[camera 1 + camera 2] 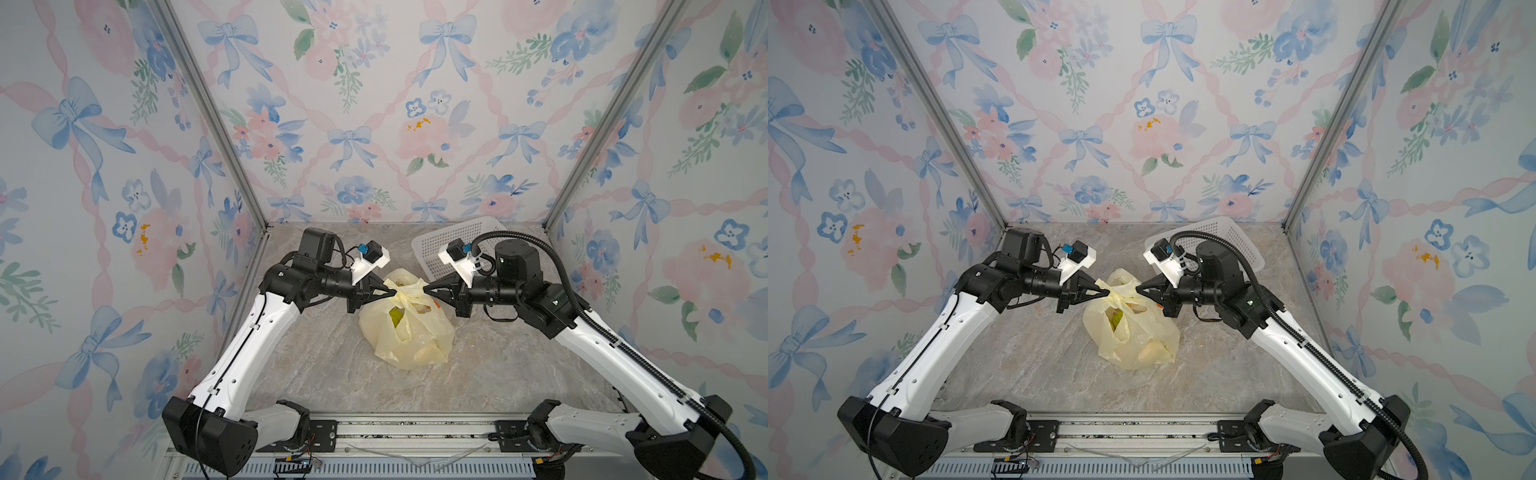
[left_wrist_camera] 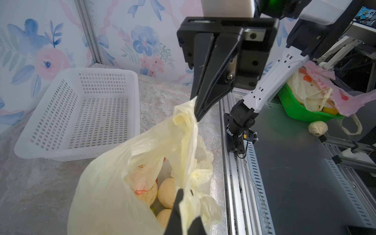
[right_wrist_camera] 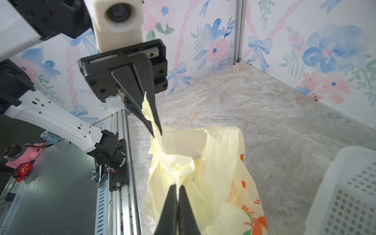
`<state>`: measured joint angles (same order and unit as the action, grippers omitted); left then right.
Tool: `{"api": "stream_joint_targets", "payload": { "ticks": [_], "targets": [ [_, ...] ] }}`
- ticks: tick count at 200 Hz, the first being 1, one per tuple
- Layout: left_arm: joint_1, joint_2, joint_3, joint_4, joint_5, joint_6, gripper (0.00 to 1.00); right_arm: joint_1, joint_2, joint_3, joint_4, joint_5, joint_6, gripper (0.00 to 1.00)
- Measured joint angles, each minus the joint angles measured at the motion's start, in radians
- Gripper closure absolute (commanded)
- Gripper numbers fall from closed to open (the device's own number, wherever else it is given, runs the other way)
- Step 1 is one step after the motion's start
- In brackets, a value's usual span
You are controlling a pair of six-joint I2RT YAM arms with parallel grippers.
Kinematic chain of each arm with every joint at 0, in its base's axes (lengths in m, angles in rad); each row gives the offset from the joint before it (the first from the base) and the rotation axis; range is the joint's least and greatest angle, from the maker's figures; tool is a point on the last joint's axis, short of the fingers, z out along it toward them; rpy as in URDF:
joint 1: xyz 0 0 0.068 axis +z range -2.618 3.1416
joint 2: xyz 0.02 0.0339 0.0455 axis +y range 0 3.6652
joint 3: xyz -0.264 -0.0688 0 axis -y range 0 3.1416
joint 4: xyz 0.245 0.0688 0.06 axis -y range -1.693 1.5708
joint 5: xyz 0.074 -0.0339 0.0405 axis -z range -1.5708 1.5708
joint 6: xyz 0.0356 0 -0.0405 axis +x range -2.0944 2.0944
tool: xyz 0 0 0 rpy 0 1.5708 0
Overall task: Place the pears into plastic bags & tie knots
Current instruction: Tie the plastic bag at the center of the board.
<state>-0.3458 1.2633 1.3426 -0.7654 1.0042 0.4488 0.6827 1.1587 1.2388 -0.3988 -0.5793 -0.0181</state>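
The plastic bag (image 1: pixel 405 332) (image 1: pixel 1133 332) lies mid-tabletop (image 1: pixel 498 365). Its long axis runs from the open mouth, nearer the back wall, to the rounded bottom nearer the front rail. Its two handles (image 1: pixel 409 293) are drawn out sideways across that axis, one toward each arm. The film is thin, translucent, pale yellow and crumpled, with orange print (image 3: pixel 252 221) on the side facing the right arm.

The pears show only in part. A green one (image 1: pixel 397 318) (image 1: pixel 1116 320) shows through the mouth in both top views, and cream ones (image 2: pixel 166 192) sit deep inside in the left wrist view. How many there are I cannot tell.

Between the grippers the handles bunch into a twisted wad (image 3: pixel 175 164). Whether it is a finished knot is unclear.

The left gripper (image 1: pixel 392 293) (image 1: pixel 1106 293) (image 3: pixel 157 133) is pinched tight on one handle end, with plastic sticking out past its fingers. The right gripper (image 1: pixel 424 289) (image 1: pixel 1138 289) (image 2: pixel 197 118) is pinched tight on the other. Their tips face each other just above the mouth, near but apart. Each wrist view crops its own gripper (image 2: pixel 184 192) (image 3: pixel 176 186) at the frame edge.

Behind the right arm a white perforated basket (image 1: pixel 453 245) (image 2: pixel 26 150) stands near the bag, partly hidden by that arm in both top views.
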Motion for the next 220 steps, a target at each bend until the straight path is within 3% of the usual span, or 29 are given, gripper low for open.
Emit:
{"api": "stream_joint_targets", "payload": {
  "ticks": [30,79,167,220],
  "targets": [
    [0.0,0.037,0.01,-0.002,0.011,-0.004,1.0,0.151,-0.019,-0.013,0.018,0.085,0.019,1.0],
    [0.0,0.043,0.01,-0.035,0.017,-0.007,1.0,0.332,0.041,-0.109,0.118,0.344,0.114,1.0],
    [0.006,0.043,0.008,-0.076,-0.053,-0.005,1.0,0.488,0.22,-0.158,0.339,0.903,0.282,1.0],
    [0.007,0.043,-0.012,-0.069,-0.1,-0.007,1.0,0.508,0.238,-0.249,0.464,1.077,0.357,1.0]
  ]
}}
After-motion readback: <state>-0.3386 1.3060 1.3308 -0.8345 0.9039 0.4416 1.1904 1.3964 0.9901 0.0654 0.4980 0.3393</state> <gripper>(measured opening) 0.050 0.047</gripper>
